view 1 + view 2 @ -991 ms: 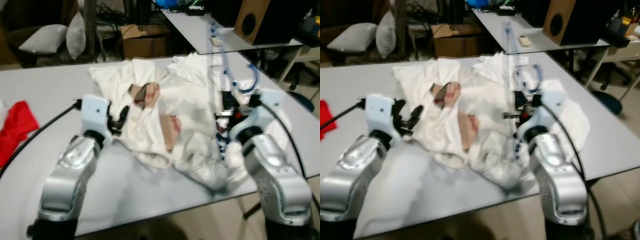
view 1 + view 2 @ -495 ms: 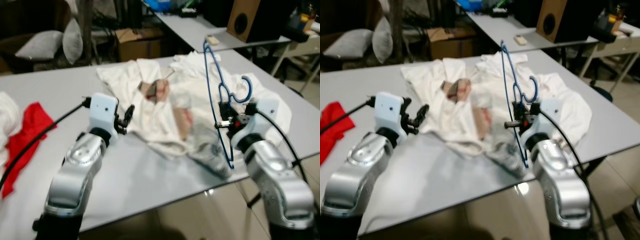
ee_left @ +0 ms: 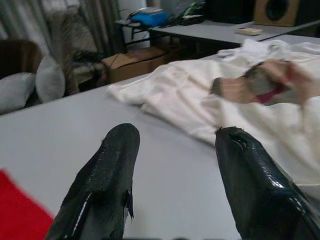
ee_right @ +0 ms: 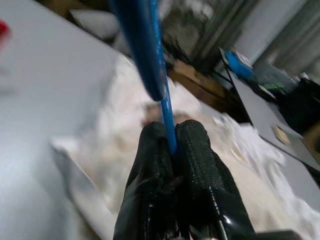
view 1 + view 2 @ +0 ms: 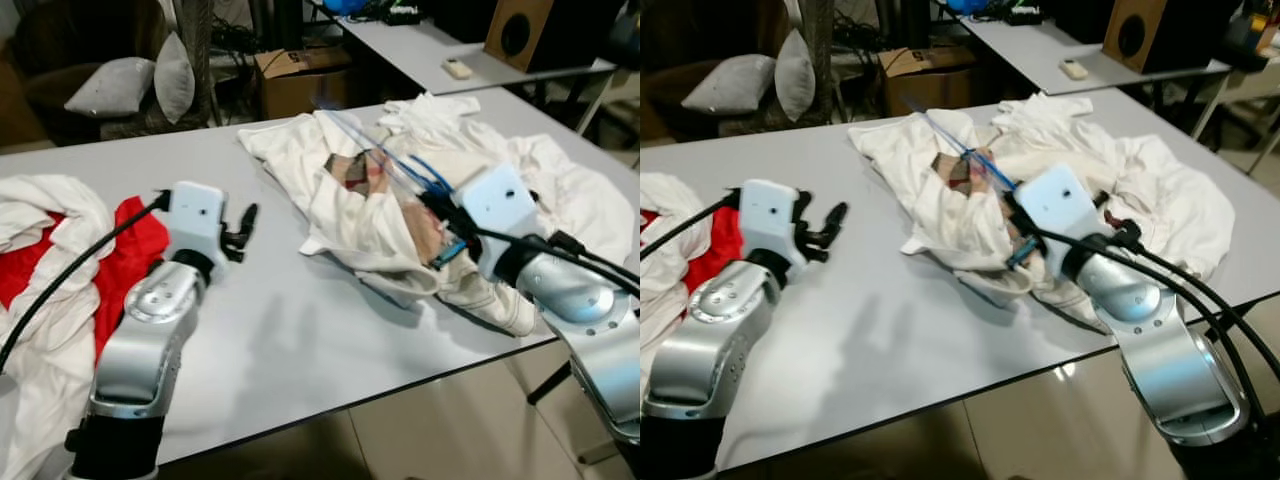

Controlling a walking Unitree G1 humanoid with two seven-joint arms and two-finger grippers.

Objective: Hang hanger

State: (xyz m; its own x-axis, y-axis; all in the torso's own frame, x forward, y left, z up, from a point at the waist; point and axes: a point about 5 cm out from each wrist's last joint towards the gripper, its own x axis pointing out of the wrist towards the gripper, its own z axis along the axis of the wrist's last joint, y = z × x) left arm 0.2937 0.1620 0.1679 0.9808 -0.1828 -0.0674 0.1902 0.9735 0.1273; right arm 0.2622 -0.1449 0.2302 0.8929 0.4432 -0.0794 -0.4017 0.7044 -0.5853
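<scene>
Grey table (image 5: pixel 300 330), thin blue hanger (image 4: pixel 150 65), tool-pinched (image 4: pixel 172 145).

The right gripper (image 4: pixel 171 145) was clamped on the thin blue bar of a hanger (image 4: pixel 142 45), its two black fingers (image 4: pixel 195 150) pressed together around it. Beyond the fingers lay rumpled white clothing (image 4: pixel 115 135) on a grey table (image 4: pixel 35 70), with a blurred cardboard box (image 4: pixel 200 82) behind.

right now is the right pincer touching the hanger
Touching. The right wrist view shows the right pincer with both black fingers pressed shut on the thin blue hanger wire, no gap on either side.
</scene>
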